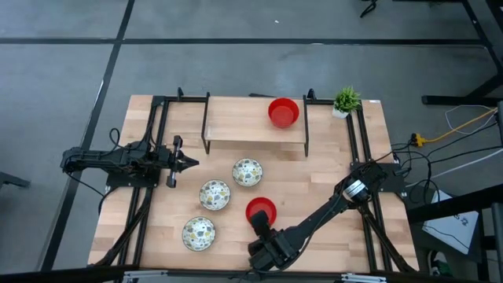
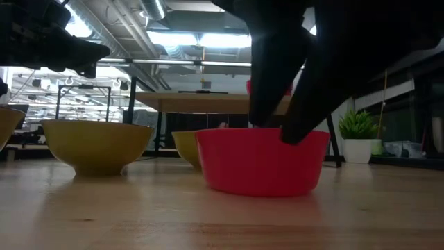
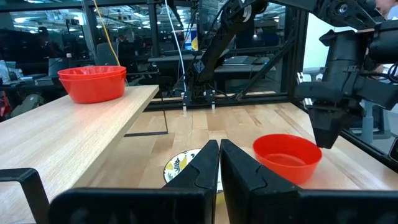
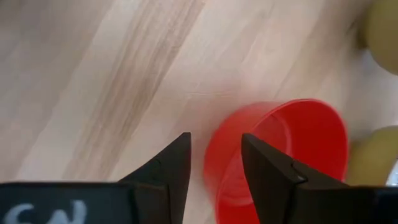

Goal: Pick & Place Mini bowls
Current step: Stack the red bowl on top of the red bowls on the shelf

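The left gripper [image 3: 219, 163] shows its two dark fingers [image 3: 200, 168] pressed together, tips meeting with nothing between them. Just past the tips a cream-white patterned bowl [image 3: 179, 167] lies on the table [image 3: 261, 121], mostly hidden behind the fingers. Beside it sits a red bowl [image 3: 287, 157], and the right gripper [image 3: 326, 129] hangs at its far rim (contact cannot be made out). On a raised wooden shelf [image 3: 81, 130] stand stacked red bowls [image 3: 93, 82]; two rims show, one inside the other. The right arm [image 3: 217, 43] slants back to its base at the table's far side.
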